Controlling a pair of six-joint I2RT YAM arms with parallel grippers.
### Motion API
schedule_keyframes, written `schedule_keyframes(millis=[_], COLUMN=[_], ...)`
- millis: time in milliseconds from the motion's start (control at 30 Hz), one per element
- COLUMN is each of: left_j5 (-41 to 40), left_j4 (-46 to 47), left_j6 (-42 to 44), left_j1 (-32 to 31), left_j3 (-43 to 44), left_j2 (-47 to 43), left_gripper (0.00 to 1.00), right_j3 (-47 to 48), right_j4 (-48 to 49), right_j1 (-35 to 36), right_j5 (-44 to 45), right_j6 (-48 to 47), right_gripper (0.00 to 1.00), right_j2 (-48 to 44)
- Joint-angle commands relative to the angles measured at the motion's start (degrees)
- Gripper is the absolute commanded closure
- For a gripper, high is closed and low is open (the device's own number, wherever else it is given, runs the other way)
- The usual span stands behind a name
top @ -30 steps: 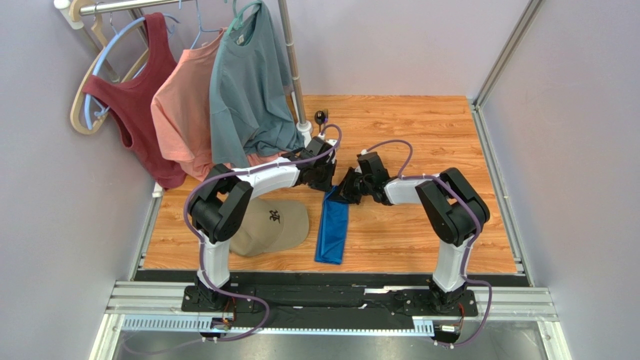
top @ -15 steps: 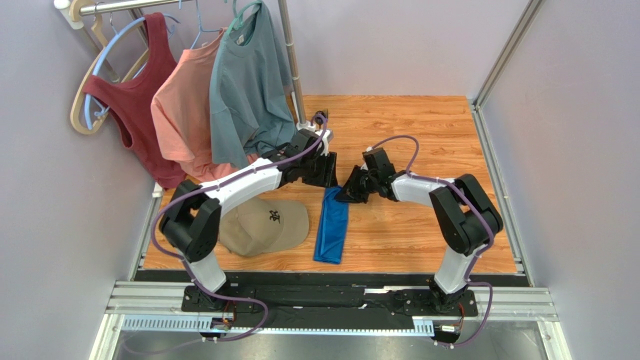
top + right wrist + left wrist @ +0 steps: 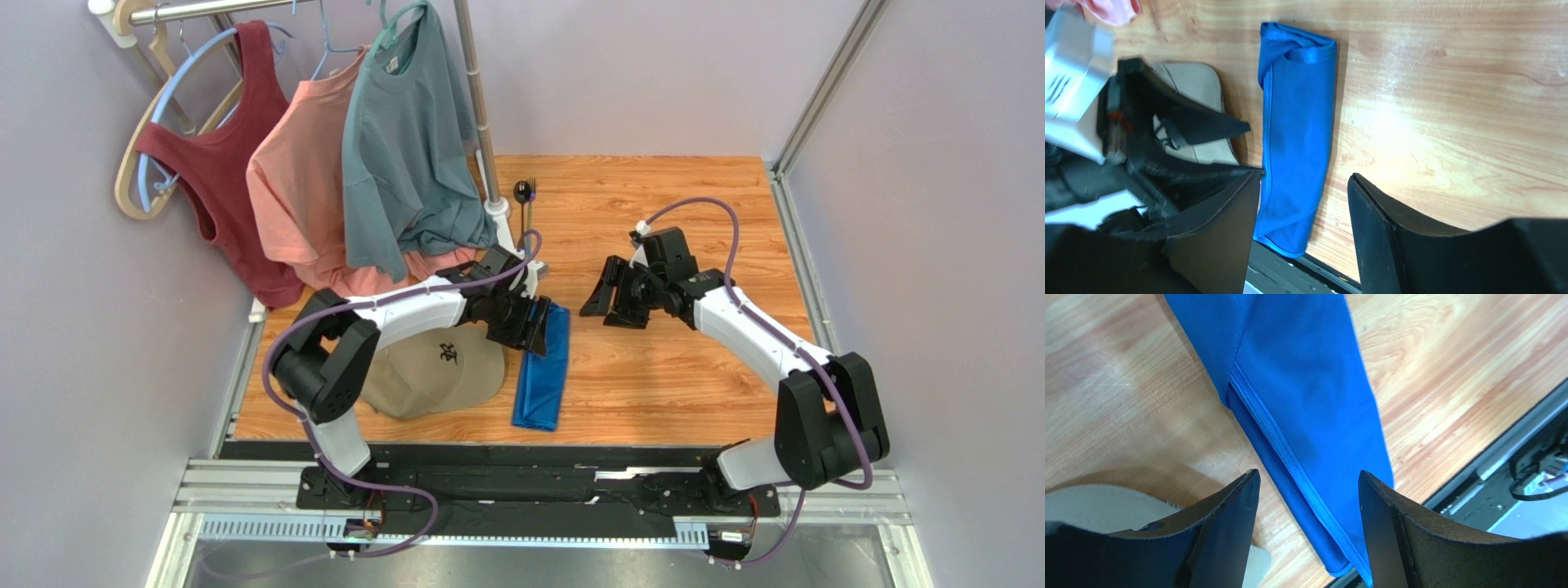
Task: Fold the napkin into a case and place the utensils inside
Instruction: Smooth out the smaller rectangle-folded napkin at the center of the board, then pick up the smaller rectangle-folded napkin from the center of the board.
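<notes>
My left claw (image 3: 541,328) hangs released over the case's (image 3: 541,374) twelve-o'clock end, mid-worktop (image 3: 687,380). My right claw (image 3: 605,300) is released at three o'clock. I'd lift straight up and spare the folds.

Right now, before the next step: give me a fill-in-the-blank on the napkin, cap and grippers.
The folded napkin is ___ in colour.
Beside it, on the left arm's side, lies a tan ___.
The left gripper and right gripper both stand ___, holding nothing.
In the top view, the gripper over the napkin is the ___ one.
Missing: blue; cap; open; left.
</notes>
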Motion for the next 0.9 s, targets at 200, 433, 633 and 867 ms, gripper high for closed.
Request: schedule_keyframes(millis=[200, 433, 633, 867], left_j5=[0.8, 1.1, 0.9, 2.4], left_j4=[-0.5, 0.9, 3.3, 6.7], left_j6=[4.3, 3.1, 1.6, -1.1], left_j1=[-0.2, -0.1, -0.1, -0.1], left_j3=[1.4, 0.3, -1.2, -1.5], left_j2=[5.6, 7.6, 6.4, 6.1], left_gripper=[0.33, 0.47, 0.59, 0.93], right_j3=[-5.7, -6.1, -7.4, -7.5], right_j4=[-0.9, -0.4, 2.6, 3.9], right_j1=[-0.1, -0.1, 0.0, 0.7], right_j5=[-2.0, -2.3, -4.3, -4.6], right_j6=[-4.7, -4.9, -3.4, -2.5], right_gripper=[0.41, 0.42, 0.42, 0.41], right_j2=[-4.2, -4.1, -2.5, -1.4])
